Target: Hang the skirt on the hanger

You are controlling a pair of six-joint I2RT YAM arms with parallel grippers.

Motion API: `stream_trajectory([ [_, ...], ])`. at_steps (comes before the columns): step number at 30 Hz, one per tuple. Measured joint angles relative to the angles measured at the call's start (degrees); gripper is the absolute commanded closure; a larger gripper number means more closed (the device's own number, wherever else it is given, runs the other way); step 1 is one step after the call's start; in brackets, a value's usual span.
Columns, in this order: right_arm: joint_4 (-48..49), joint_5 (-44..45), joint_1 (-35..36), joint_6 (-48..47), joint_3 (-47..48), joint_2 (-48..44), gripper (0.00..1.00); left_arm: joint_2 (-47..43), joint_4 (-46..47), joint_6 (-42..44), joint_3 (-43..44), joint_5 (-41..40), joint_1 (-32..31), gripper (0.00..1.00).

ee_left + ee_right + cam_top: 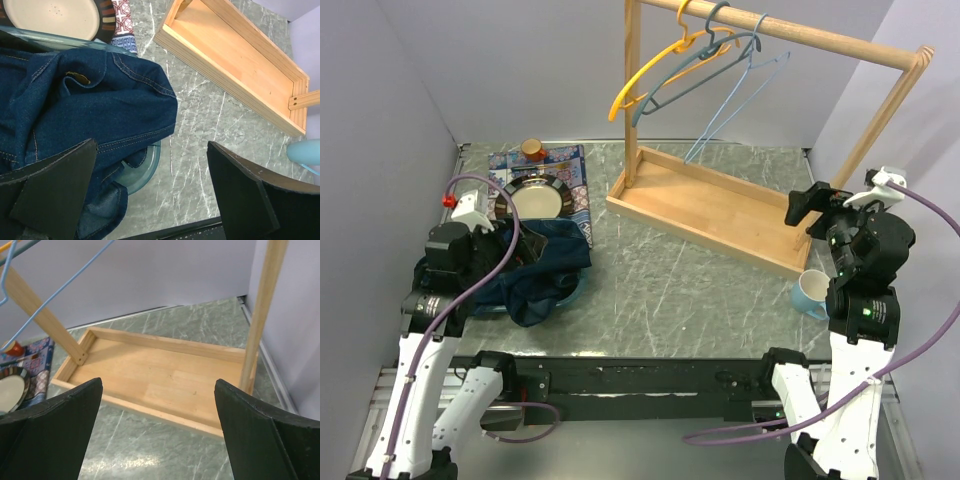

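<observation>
A dark blue denim skirt (542, 268) lies crumpled over a glass dish at the table's left. In the left wrist view the skirt (75, 105) fills the left half. My left gripper (152, 160) is open, one finger over the skirt's edge, the other over bare table. It also shows in the top view (505, 245). Yellow (650, 65), grey (695, 72) and light blue (740, 95) hangers hang on the wooden rack's rail (800, 35). My right gripper (810, 205) is open and empty by the rack's right end, and in the right wrist view (159, 390) it faces the rack's base.
The wooden rack base (710, 205) takes the back middle and also shows in the right wrist view (160, 372). A plate (532, 200) on a patterned mat and a small cup (531, 148) stand at the back left. A light blue mug (810, 293) stands near my right arm.
</observation>
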Motion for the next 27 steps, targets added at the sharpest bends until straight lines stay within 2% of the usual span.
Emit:
stream_trajectory([
  [2, 0.0, -3.4, 0.0, -0.7, 0.0, 0.0, 0.00, 0.2, -0.8, 0.0, 0.7, 0.3, 0.0, 0.03],
  [4, 0.0, -10.4, -0.1, -3.8, -0.1, 0.0, 0.00, 0.5, -1.1, 0.0, 1.1, 0.7, 0.0, 0.03],
  [7, -0.9, -26.6, 0.1, -12.1, -1.6, -0.1, 0.00, 1.1, -2.2, 0.0, 1.7, 1.5, 0.0, 0.03],
  [12, -2.6, -40.9, 1.7, -20.2, -7.8, -0.1, 0.00, 3.0, -4.0, -0.1, 1.8, 1.0, -2.1, 0.03],
  [15, -3.0, -47.6, 1.9, -23.8, -13.7, 0.4, 0.00, 5.2, -5.4, -1.2, 2.3, -3.2, -8.9, 0.03],
  [20, -1.2, -51.5, 1.9, -26.3, -22.7, 1.0, 0.00, 11.9, -7.5, -5.1, 3.8, -14.7, -24.1, 0.01],
  [23, -0.7, -52.7, 1.9, -27.6, -25.9, 0.4, 0.00, 17.7, -9.6, -7.6, 5.6, -23.3, -30.1, 0.03],
  [27, -0.3, -53.7, 1.9, -29.6, -26.4, 0.0, 0.00, 25.4, -12.1, -9.0, 8.7, -32.3, -33.9, 0.07],
])
